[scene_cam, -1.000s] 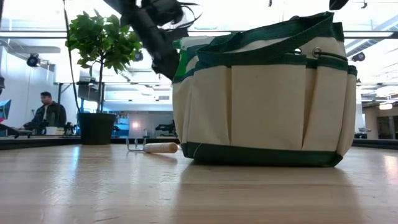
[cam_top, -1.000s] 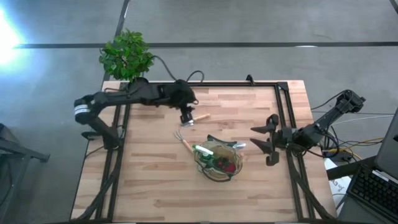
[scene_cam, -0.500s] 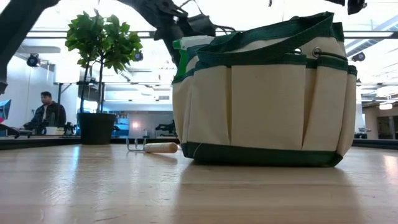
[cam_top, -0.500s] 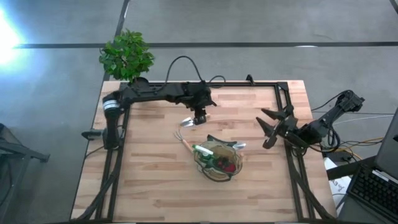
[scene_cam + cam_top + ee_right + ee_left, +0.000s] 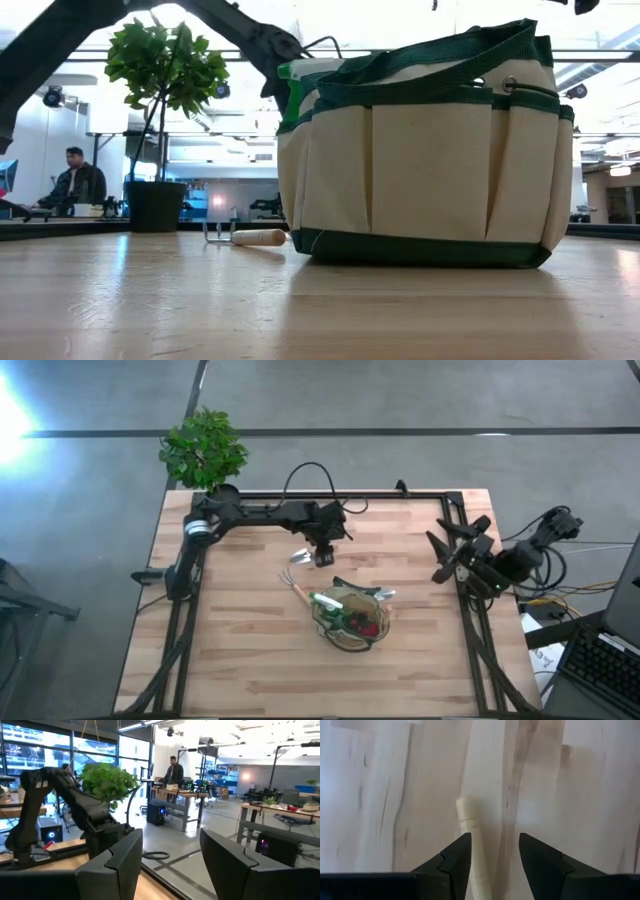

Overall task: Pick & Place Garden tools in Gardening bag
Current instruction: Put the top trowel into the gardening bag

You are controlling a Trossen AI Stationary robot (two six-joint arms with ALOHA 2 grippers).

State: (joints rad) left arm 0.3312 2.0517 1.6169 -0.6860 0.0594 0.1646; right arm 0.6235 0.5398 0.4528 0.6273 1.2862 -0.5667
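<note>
Over the back half of the table (image 5: 240,660), the left gripper (image 5: 322,552) hangs with its fingers apart over a wooden-handled trowel (image 5: 474,850). Gardening bag (image 5: 352,618) sits mid-table, rake (image 5: 293,586) just beside it, lots of bare wood up front. Right gripper (image 5: 462,550) waits at the right edge, fingers apart. No readable labels anywhere.

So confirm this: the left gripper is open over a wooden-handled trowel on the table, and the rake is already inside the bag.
The rake part is wrong. The high view shows the rake lying on the table beside the bag. The left gripper is open over the trowel.
</note>
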